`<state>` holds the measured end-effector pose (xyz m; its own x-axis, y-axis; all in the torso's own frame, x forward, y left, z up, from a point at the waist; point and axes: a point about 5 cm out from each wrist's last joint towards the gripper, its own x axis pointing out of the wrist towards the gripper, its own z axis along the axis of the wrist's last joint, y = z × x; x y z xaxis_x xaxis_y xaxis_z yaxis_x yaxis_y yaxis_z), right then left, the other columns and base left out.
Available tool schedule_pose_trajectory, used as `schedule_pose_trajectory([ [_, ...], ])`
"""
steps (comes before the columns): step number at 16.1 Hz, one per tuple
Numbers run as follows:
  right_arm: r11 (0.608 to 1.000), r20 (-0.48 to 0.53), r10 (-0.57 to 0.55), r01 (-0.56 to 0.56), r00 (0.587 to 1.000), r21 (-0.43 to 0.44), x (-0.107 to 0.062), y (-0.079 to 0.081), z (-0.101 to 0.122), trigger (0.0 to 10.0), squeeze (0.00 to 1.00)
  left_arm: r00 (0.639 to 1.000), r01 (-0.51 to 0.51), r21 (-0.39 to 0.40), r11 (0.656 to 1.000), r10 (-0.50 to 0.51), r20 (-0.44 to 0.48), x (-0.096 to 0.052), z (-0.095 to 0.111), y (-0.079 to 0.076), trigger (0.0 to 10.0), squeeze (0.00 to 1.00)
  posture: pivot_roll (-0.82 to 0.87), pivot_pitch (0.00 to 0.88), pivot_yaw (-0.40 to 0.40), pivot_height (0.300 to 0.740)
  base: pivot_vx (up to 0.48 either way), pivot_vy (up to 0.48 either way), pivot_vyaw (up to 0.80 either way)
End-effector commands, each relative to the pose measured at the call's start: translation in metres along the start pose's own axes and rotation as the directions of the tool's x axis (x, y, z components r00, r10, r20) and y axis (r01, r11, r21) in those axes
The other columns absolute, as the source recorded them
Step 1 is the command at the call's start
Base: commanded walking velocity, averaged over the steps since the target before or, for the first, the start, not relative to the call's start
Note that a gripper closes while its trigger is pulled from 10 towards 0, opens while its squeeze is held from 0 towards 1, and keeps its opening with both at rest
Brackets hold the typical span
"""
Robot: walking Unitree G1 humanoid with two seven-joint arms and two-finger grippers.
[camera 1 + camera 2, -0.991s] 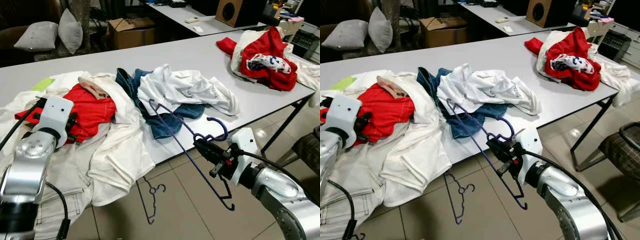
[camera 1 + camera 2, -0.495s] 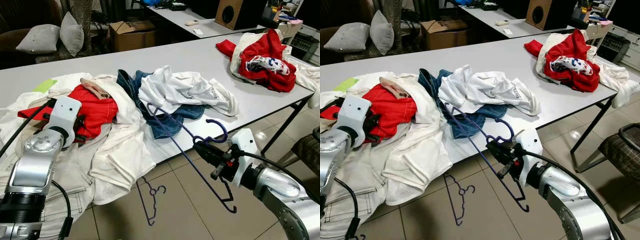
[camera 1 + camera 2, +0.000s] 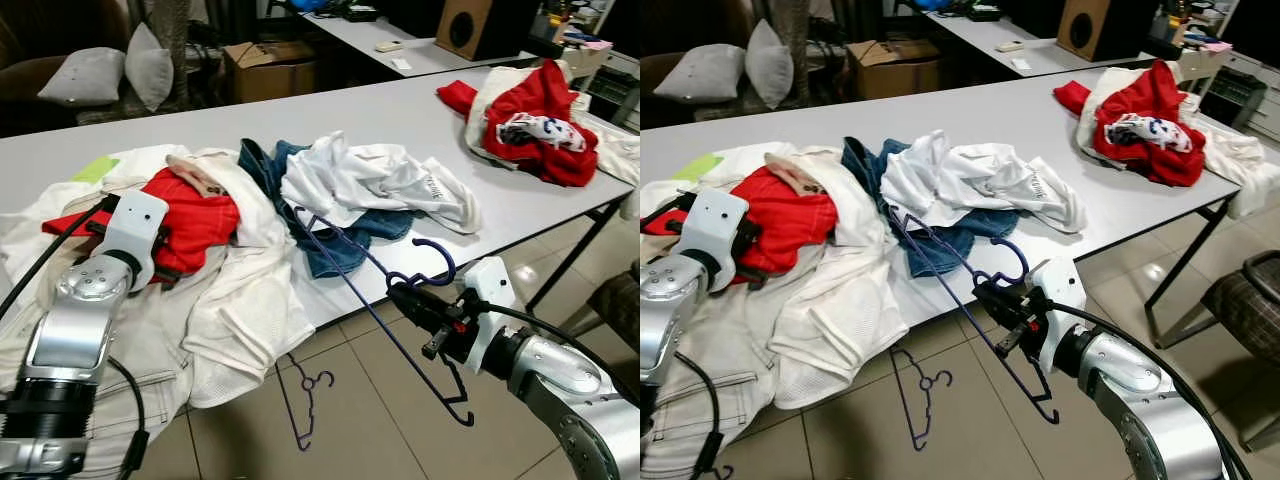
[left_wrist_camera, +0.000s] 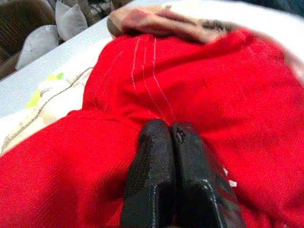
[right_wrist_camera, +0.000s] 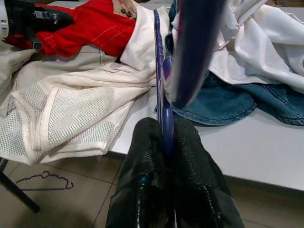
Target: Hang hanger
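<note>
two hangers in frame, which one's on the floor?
The thin dark wire hanger lying on the tiles under the table edge; the blue plastic hanger is held in the right gripper.

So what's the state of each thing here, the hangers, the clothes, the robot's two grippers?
Right gripper: shut on the blue hanger.
Blue hanger: held, tilted over the table edge.
Second hanger: lying on the floor.
Left gripper: shut on the red garment.
Red garment: crumpled on the table.
</note>
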<state>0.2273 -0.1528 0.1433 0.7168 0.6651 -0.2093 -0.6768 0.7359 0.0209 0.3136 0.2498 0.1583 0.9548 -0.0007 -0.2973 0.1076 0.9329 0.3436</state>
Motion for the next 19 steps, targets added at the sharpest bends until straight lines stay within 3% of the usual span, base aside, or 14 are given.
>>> schedule_pose_trajectory([
  [1, 0.999, 0.019, -0.039, 0.039, 0.999, -0.011, -0.001, -0.007, 0.004, 10.0, 0.0, 0.999, 0.008, -0.056, 0.998, -0.006, 0.038, 0.003, 0.008, 0.0, 0.0, 0.0, -0.06, 0.0, -0.055, 0.74, 0.0, 0.0, 0.0],
  [4, 0.997, 0.06, -0.083, 0.083, 0.995, -0.003, 0.0, -0.013, 0.009, 10.0, 0.0, 0.967, 0.119, -0.278, 0.953, -0.047, 0.252, 0.003, 0.047, -0.001, 0.0, 0.0, -0.05, 0.0, -0.056, 0.74, 0.0, 0.0, 0.0],
  [7, 0.994, 0.089, -0.109, 0.109, 0.99, 0.005, 0.0, -0.017, 0.013, 10.0, 0.0, 0.855, 0.293, -0.391, 0.873, -0.056, 0.516, -0.005, 0.104, 0.003, 0.0, 0.0, -0.06, 0.0, -0.052, 0.74, 0.0, 0.0, 0.0],
  [9, 0.992, 0.109, -0.128, 0.127, 0.986, 0.009, -0.001, -0.019, 0.016, 10.0, 0.0, 0.76, 0.399, -0.415, 0.818, -0.042, 0.649, -0.013, 0.135, 0.009, 0.0, 0.0, -0.06, 0.0, -0.052, 0.74, 0.0, 0.0, 0.0],
  [11, 0.989, 0.143, -0.146, 0.145, 0.979, 0.015, -0.001, -0.021, 0.021, 10.0, 0.0, 0.663, 0.493, -0.385, 0.78, -0.05, 0.747, -0.021, 0.168, 0.015, 0.0, 0.0, -0.06, 0.0, -0.052, 0.74, 0.0, 0.0, 0.0],
  [12, 0.988, 0.163, -0.156, 0.155, 0.974, 0.019, -0.001, -0.023, 0.024, 10.0, 0.0, 0.605, 0.546, -0.353, 0.76, -0.067, 0.793, -0.028, 0.184, 0.017, 0.0, 0.0, -0.06, 0.0, -0.052, 0.74, 0.0, 0.0, 0.0],
  [13, 0.985, 0.2, -0.175, 0.173, 0.964, 0.029, -0.001, -0.025, 0.029, 10.0, 0.0, 0.52, 0.621, -0.325, 0.713, -0.065, 0.852, -0.037, 0.203, 0.02, 0.0, 0.0, -0.06, 0.0, -0.052, 0.74, 0.0, 0.0, 0.0],
  [15, 0.983, 0.218, -0.186, 0.182, 0.958, 0.036, -0.001, -0.025, 0.031, 10.0, 0.0, 0.445, 0.691, -0.29, 0.662, -0.075, 0.892, -0.044, 0.213, 0.021, 0.0, 0.0, -0.05, 0.0, -0.04, 0.74, 0.0, 0.0, 0.0],
  [17, 0.981, 0.218, -0.192, 0.188, 0.957, 0.038, -0.001, -0.025, 0.03, 10.0, 0.0, 0.47, 0.671, -0.24, 0.702, -0.151, 0.87, -0.04, 0.204, 0.015, 0.0, 0.0, -0.05, 0.0, -0.04, 0.74, 0.0, 0.0, 0.0],
  [19, 0.977, 0.213, -0.213, 0.209, 0.954, 0.042, -0.004, -0.024, 0.027, 10.0, 0.0, 0.575, 0.603, -0.113, 0.79, -0.333, 0.747, -0.036, 0.167, 0.007, 0.0, 0.0, -0.06, 0.0, -0.023, 0.74, 0.0, 0.0, 0.0],
])
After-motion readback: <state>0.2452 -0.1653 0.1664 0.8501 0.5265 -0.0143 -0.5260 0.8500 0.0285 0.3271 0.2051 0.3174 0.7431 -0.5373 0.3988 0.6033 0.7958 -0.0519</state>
